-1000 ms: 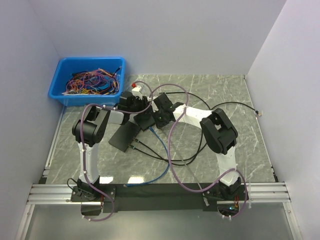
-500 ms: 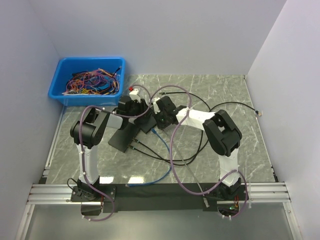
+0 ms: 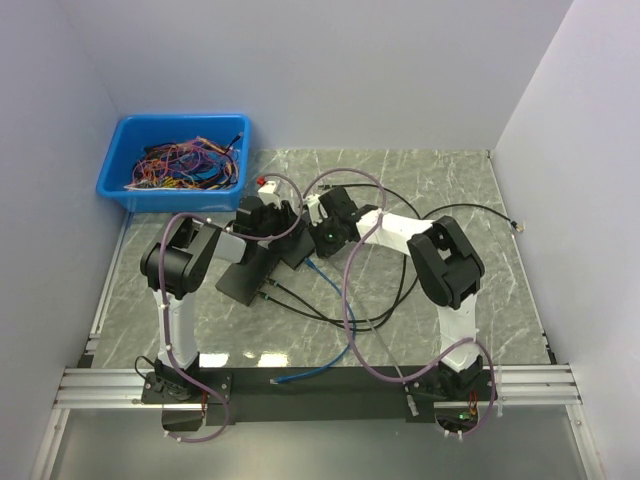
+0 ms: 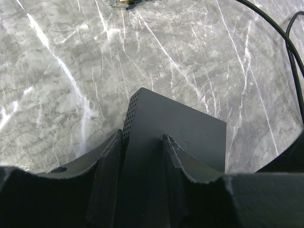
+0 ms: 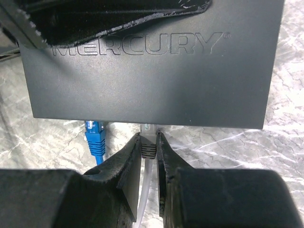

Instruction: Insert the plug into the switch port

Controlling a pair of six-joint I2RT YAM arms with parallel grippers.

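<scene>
The black MERCURY switch (image 5: 152,71) is held off the table between both grippers (image 3: 296,246). My left gripper (image 4: 145,137) is shut on the switch's body (image 4: 190,133), and one of its fingers (image 5: 118,16) lies across the top in the right wrist view. My right gripper (image 5: 148,137) is shut on a grey plug (image 5: 148,145) whose tip sits at the switch's port edge. A blue plug (image 5: 96,137) sits in the port to its left. In the top view the right gripper (image 3: 322,236) is just right of the left gripper (image 3: 274,226).
A second flat black box (image 3: 243,277) with black cables (image 3: 330,310) lies below the left gripper. The blue cable (image 3: 338,305) trails to the front rail. A blue bin (image 3: 180,160) of wires stands at back left. A loose plug (image 3: 516,227) lies at far right.
My right gripper has turned slightly against the switch. The left gripper and switch shifted slightly. The blue cable's free end slid toward the front rail.
</scene>
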